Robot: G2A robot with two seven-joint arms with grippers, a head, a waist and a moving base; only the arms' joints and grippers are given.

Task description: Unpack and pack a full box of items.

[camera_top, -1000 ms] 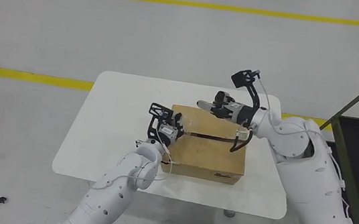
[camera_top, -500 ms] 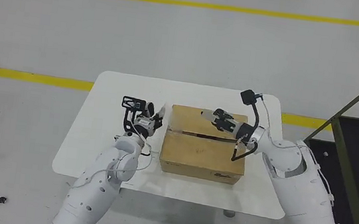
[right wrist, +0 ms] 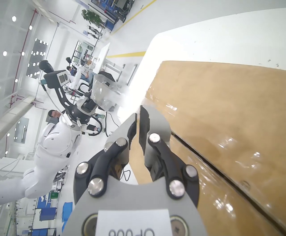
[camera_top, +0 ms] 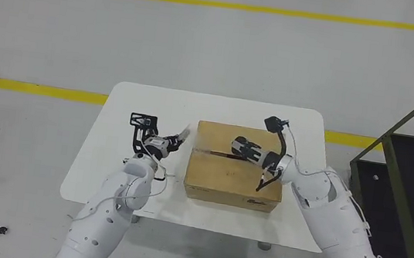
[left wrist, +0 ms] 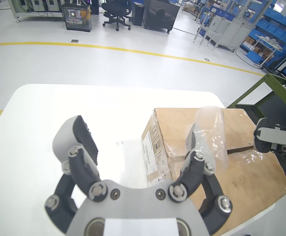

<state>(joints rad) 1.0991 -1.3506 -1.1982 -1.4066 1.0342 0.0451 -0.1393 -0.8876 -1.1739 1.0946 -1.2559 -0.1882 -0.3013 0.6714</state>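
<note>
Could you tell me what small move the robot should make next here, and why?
Probably the right hand, shut over the box top, should dip its tips into the seam and pry upward. The seam shows as a dark open gap, and a strip of clear tape clings to one finger of the open left hand beside the box.

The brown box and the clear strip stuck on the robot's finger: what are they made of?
The brown rectangular box looks like matte cardboard: plain tan faces, a flap seam across the top. The clear strip on the left gripper seems glossy plastic tape or film: see-through, crinkled, with glare.
</note>
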